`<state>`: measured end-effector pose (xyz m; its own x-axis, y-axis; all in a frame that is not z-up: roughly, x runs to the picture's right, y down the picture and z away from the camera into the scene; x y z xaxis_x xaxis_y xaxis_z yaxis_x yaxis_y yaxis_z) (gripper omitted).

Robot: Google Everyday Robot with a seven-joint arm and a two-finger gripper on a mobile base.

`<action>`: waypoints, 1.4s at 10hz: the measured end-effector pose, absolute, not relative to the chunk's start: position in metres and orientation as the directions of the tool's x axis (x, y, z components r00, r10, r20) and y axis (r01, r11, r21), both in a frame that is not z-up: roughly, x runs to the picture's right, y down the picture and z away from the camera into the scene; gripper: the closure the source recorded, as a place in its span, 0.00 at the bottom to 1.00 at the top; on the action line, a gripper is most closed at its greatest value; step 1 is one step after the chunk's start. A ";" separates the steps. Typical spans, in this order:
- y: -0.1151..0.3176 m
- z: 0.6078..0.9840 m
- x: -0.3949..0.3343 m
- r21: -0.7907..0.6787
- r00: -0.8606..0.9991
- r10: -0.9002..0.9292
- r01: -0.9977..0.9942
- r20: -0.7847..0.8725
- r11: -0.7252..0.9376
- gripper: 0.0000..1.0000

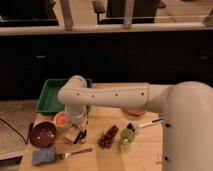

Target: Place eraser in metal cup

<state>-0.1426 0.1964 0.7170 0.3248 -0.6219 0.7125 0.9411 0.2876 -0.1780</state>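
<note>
Gripper [76,126] low over wooden table [150,152], at 3 o'clock of maroon round bowl [42,134]; spread or pinching, cannot tell. Small pale tan rectangular eraser [71,135] directly under gripper, just beside small dark metal cup [83,134], at its 9 o'clock.

We get dim, warm overhead light, and the background is near black. The gripper [75,131] hangs in shadow under the arm [115,97], low over the table [150,150].
</note>
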 end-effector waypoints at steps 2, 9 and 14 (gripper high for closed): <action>0.196 0.717 -0.142 -0.180 0.325 -0.622 0.941 0.713 0.286 0.20; 0.194 0.716 -0.137 -0.172 0.316 -0.622 0.944 0.717 0.281 0.20; 0.189 0.714 -0.134 -0.135 0.312 -0.622 0.939 0.718 0.316 0.20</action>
<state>-0.1337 0.1890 0.7139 0.3125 -0.6215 0.7184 0.9391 0.3161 -0.1350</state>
